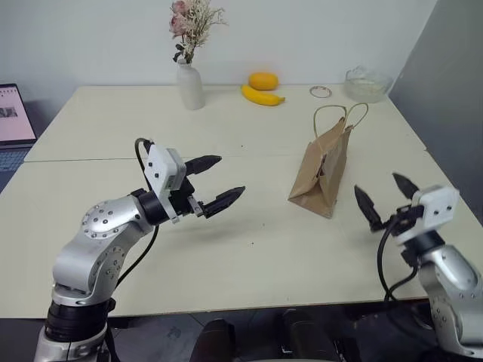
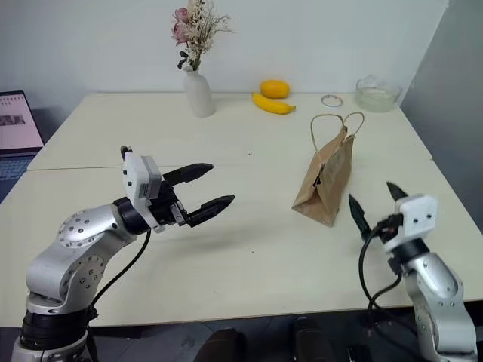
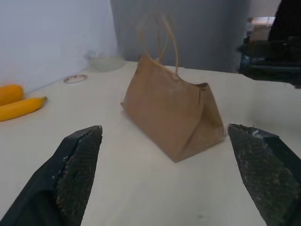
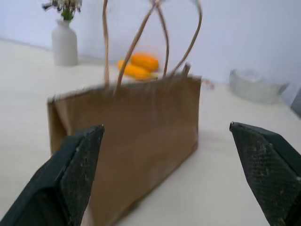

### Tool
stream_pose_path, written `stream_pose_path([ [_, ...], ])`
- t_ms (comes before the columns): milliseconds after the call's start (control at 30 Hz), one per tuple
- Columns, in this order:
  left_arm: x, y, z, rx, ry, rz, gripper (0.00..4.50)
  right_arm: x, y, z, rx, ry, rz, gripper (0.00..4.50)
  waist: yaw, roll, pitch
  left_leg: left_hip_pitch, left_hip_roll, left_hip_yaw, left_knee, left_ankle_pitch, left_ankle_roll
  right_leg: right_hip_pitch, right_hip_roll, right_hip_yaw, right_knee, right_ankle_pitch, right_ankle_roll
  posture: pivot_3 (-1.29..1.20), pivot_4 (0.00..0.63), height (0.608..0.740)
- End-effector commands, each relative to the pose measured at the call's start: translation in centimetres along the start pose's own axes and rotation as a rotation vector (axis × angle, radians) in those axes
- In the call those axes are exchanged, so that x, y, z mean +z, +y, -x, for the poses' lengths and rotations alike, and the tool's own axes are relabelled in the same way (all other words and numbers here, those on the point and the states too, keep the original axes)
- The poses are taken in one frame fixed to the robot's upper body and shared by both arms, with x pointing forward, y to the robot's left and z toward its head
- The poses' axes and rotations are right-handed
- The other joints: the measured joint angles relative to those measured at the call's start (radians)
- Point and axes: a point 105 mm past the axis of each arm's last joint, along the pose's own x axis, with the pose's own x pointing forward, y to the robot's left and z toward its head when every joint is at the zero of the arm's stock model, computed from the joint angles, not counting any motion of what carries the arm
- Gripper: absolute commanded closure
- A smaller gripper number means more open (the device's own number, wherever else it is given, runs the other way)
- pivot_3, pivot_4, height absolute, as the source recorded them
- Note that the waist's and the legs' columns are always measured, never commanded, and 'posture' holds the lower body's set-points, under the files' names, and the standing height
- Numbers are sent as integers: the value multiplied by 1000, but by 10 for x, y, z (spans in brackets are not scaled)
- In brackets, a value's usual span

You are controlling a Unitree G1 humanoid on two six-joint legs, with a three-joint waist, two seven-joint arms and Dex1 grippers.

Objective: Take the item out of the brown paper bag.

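Reaching for the brown paper bag (image 1: 323, 167) is the step judged to be in hand, and nothing has been taken out yet. The bag stands upright on the cream table (image 1: 226, 249), its top pinched nearly shut and its two thin loop handles (image 1: 341, 113) sticking up. The left gripper (image 1: 213, 183) is held in the air well apart from the bag, fingers spread wide, nothing held. The right gripper (image 1: 386, 197) is held just beside the bag, fingers also spread wide and empty. To do this well, the bag should be kept steady by one gripper while the top is gently opened by the other, so it is not tipped over. The item cannot be seen; it is judged to be hidden inside the bag. What is in the glass bowl (image 1: 367, 83) at the far edge cannot be told.
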Motion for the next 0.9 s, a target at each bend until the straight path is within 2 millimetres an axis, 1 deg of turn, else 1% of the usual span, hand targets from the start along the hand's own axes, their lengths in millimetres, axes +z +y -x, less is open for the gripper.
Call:
stream_pose_path([
  [33,15,-3,-4,-63,-26,-40,33,22,8,-16,-30,28,25,0,0,0,0,0,0,0,0,0,0,0,0,0,0,0,0,0,150,740],
  [67,16,-4,-5,-75,-25,-43,33,22,8,-19,-49,52,21,0,0,0,0,0,0,0,0,0,0,0,0,0,0,0,0,0,150,740],
  [133,19,-5,-7,-83,-31,-49,33,33,11,-30,-61,61,8,0,0,0,0,-1,0,0,0,0,0,0,0,0,-1,0,0,0,150,740],
  [200,21,-5,-9,-86,-38,-49,33,38,16,-39,-39,102,-8,0,0,0,0,-3,-1,0,0,0,0,-2,-1,1,-2,0,0,0,150,740],
  [333,21,-7,-11,-92,-40,-53,33,36,19,-50,-22,209,-27,0,0,0,0,-5,-1,-1,0,0,0,-3,-2,1,-3,0,1,0,150,740],
  [433,21,-9,-12,-95,-44,-47,33,38,24,-57,-19,243,-54,0,0,0,0,-5,-1,-1,0,0,0,-3,-2,0,-2,0,1,0,150,740],
  [567,20,-11,-13,-98,-46,-44,33,39,30,-64,-20,259,-54,0,-2,0,0,-5,-1,-1,0,0,0,-3,-1,0,-2,0,1,0,150,740],
  [633,20,-11,-13,-98,-49,-40,33,37,30,-67,-38,265,-58,0,-2,0,0,-5,-1,-1,0,0,0,-3,-1,0,-2,0,1,0,150,740],
  [767,20,-12,-14,-111,-52,-35,33,40,44,-80,-41,244,-75,0,-3,0,0,-5,-1,-1,0,0,0,-4,-1,1,-2,0,1,0,150,740],
  [900,24,-13,-12,-124,-68,-15,33,37,48,-87,-65,231,-50,0,-4,0,0,-6,-1,-1,0,0,0,-4,-1,0,-2,0,1,0,150,740],
])
